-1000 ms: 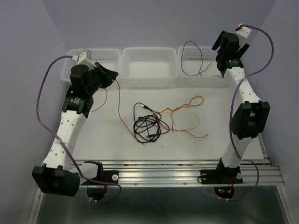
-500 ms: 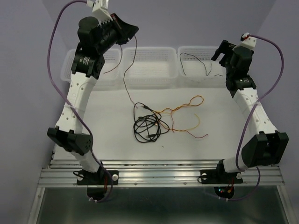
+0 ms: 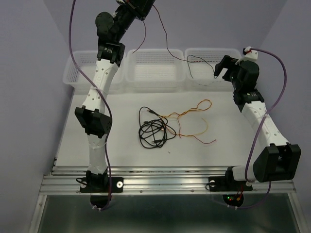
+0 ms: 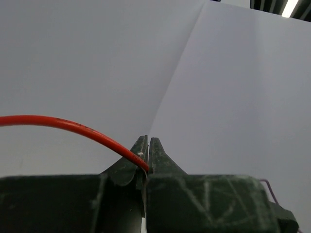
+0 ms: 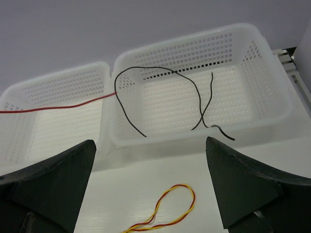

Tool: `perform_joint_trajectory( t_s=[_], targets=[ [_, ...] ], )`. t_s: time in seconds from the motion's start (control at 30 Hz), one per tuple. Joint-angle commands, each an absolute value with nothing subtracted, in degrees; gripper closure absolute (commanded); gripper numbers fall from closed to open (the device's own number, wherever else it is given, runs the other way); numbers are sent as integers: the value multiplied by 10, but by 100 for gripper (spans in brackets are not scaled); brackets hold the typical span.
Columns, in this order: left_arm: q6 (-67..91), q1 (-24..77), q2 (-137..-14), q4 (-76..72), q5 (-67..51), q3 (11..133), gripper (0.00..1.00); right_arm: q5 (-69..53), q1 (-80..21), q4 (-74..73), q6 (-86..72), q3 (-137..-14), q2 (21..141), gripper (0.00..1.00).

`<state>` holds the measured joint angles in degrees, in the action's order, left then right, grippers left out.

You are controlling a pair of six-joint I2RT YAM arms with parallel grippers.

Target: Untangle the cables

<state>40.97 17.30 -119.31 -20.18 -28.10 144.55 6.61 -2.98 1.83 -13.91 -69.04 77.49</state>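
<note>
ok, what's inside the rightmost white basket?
One thin black cable, looped inside the basket, one end at the front rim. A red cable reaches its left rim from the middle-basket side. In the top view the right end effector covers the right corner.

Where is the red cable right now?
Top view, back left: the red cable is pinched in the high-raised left gripper, then trails rightward over the middle basket to the left rim of the right basket, beside the black cable.
</note>
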Motion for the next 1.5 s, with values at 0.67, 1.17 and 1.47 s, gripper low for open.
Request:
perform_joint_trajectory(
  t_s=[0.67,1.17,1.47],
  targets=[
    [405,186,-1415,-444,-134,1494,100,33,-26,70,-153,-660,768,0],
    [461,214,-1404,-577,-150,1484,100,47,-26,69,-150,-659,785,0],
    [463,218,-1449,-544,-114,1456,100,53,-26,69,-147,-657,787,0]
  ],
)
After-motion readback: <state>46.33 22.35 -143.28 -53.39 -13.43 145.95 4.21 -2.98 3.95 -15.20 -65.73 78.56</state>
